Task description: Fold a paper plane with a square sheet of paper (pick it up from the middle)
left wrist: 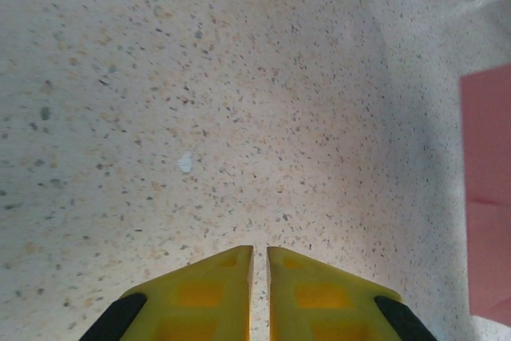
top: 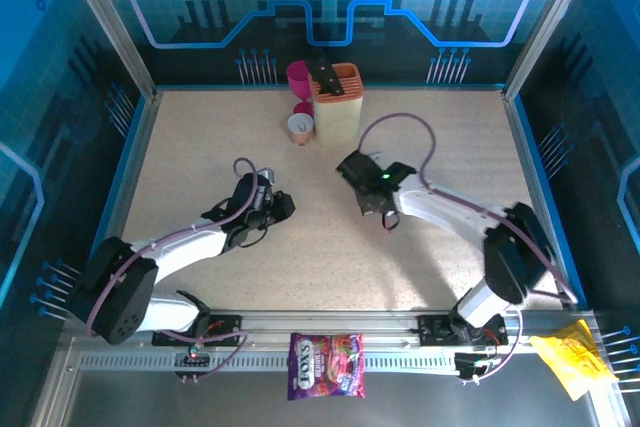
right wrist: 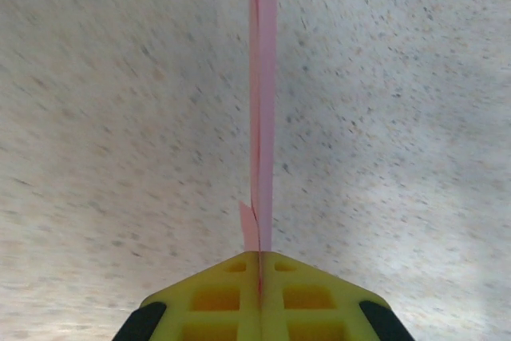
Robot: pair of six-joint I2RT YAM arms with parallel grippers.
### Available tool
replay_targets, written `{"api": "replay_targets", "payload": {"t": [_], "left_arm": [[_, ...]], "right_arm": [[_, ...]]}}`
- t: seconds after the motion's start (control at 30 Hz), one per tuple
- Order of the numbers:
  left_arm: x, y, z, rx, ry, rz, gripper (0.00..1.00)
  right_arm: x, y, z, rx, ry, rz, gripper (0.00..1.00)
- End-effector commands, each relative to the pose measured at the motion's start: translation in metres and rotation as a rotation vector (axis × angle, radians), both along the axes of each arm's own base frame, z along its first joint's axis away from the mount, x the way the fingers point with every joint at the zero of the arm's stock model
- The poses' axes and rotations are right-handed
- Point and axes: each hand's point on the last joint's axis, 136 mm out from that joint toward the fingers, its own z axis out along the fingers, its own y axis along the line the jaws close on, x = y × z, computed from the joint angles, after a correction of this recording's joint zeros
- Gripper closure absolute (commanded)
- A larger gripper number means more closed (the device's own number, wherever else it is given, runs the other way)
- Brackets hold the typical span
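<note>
Salmon-pink and seen edge-on as a thin upright strip, the sheet of paper [right wrist: 263, 101] is pinched between the closed yellow fingertips of the right gripper [right wrist: 260, 256], above the speckled table [right wrist: 120, 117]. The left gripper [left wrist: 260, 250] hangs over the table, its jaws nearly together, holding nothing.
</note>
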Motion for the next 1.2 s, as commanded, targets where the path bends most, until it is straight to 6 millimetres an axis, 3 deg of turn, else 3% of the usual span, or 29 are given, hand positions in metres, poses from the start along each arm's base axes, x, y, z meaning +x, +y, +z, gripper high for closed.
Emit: {"api": "replay_targets", "payload": {"t": [0.0,0.13,0.33,0.47,0.53,0.63,0.8,1.03,1.17], "left_arm": [[-0.007,0.02,-0.005,0.033,0.026,0.061,0.85],[-0.009,0.037,-0.001,0.048,0.022,0.115,0.85],[-0.013,0.054,0.004,0.058,0.014,0.167,0.85],[-0.013,0.059,0.007,0.063,0.01,0.177,0.85],[-0.013,0.06,0.009,0.064,0.008,0.178,0.85],[-0.011,0.057,0.013,0.058,-0.001,0.165,0.85],[-0.006,0.043,0.024,0.05,-0.026,0.075,0.83],[-0.001,-0.009,0.042,0.058,-0.059,-0.148,0.87],[0.001,-0.043,0.042,0.086,-0.06,-0.232,0.91]], "right_arm": [[-0.01,-0.009,-0.004,-0.307,-0.004,0.041,1.0],[-0.023,0.034,-0.036,-0.355,0.035,0.105,1.0],[-0.046,0.101,-0.075,-0.258,0.103,0.186,1.0],[-0.057,0.135,-0.079,-0.115,0.146,0.231,0.57],[-0.058,0.142,-0.07,-0.018,0.162,0.237,0.5],[-0.059,0.138,-0.05,0.151,0.177,0.225,0.48],[-0.054,0.109,-0.029,0.45,0.171,0.158,0.53],[-0.047,0.068,-0.044,0.861,0.189,0.008,0.9],[-0.045,0.064,-0.052,0.957,0.186,-0.025,1.0]]}}
